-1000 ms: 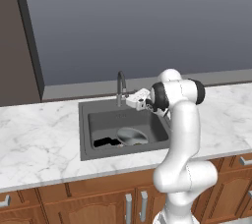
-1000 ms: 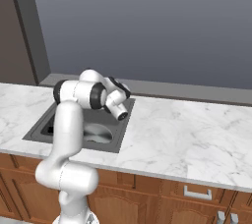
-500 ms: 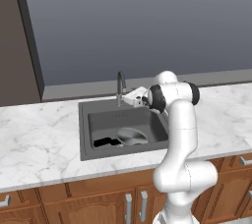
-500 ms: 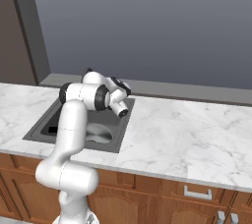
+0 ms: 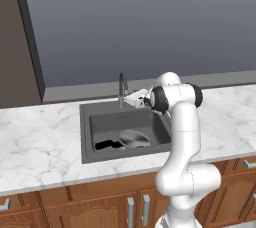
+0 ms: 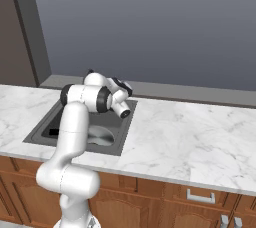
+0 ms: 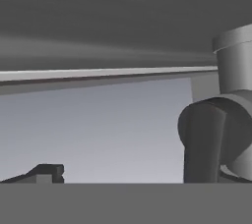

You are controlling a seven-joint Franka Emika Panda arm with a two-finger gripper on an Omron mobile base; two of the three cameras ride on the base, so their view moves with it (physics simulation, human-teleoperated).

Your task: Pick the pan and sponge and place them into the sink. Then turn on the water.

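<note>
The silver-grey pan (image 5: 134, 138) lies in the dark grey sink (image 5: 89, 131), its black handle (image 5: 107, 145) pointing left. It also shows past my arm as the pan (image 6: 101, 135) in the sink (image 6: 44, 124). The sponge is out of view. The slim gooseneck faucet (image 5: 121, 87) stands at the sink's back rim, and no water runs from it. My gripper (image 5: 128, 100) hovers just right of the faucet's base, level with it and open. In the hand view the faucet body (image 7: 212, 134) looms close on the right, and one fingertip (image 7: 48, 171) sits at the far left.
White marble counter (image 5: 35, 142) runs to both sides of the sink, with a wide stretch of counter (image 6: 195, 137) on its right. A grey wall (image 5: 150, 22) rises directly behind the faucet. Wooden cabinet doors (image 5: 100, 204) lie below the counter edge.
My hand has edged left toward the faucet, and the forearm has swung a little with it. The pan has not moved.
</note>
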